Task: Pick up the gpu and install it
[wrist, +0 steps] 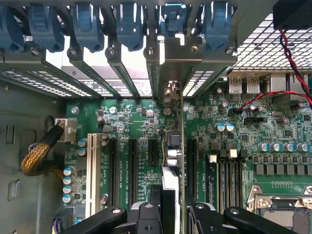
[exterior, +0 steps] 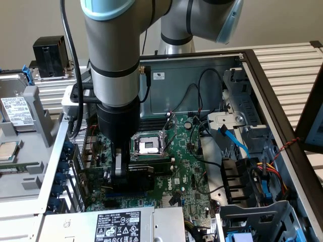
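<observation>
**GPU gripped edge-on over the mobo slots**

Open PC case (exterior: 262, 75) fills most of the exterior view, lid off, dark frame running down that view's right. Inside, the big green mobo (exterior: 186, 171) lies flat, w/ the CPU socket (exterior: 147, 146) near its middle. Drive cage w/ blue SATA cable (exterior: 234, 141) sits to the exterior view's right of the board; PSU w/ black label (exterior: 118, 222) at the near edge. A spare drive (exterior: 15, 111) and a loose CPU (exterior: 7, 151) rest outside the case on the exterior view's left, a black heatsink (exterior: 49, 55) further back.

The arm (exterior: 113, 55) comes down from above, grey w/ pale blue caps, wrist nearly vertical over the slot area left of the socket in the exterior view.

Gripper (wrist: 169, 214) is partly closed, jaws narrow and clamped on the gpu (wrist: 171, 161). Card stands on edge between the fingers, seen thin from the wrist view, its top edge running away toward the rear slot openings. In the exterior view its black shroud (exterior: 139, 177) shows just beside and below the gripper (exterior: 118, 169), low over the board.

Wrist view: black PCIe slots (wrist: 132, 168) and one white slot (wrist: 92, 170) lie parallel on either side of the card. Blue retention clips (wrist: 129, 22) line the far rear wall. Whether the card edge is seated in a slot or just above it, can't tell. Braided cable w/ white plug (wrist: 41, 151) sits beside the white slot; RAM slots (wrist: 226, 175) on the other side.
</observation>
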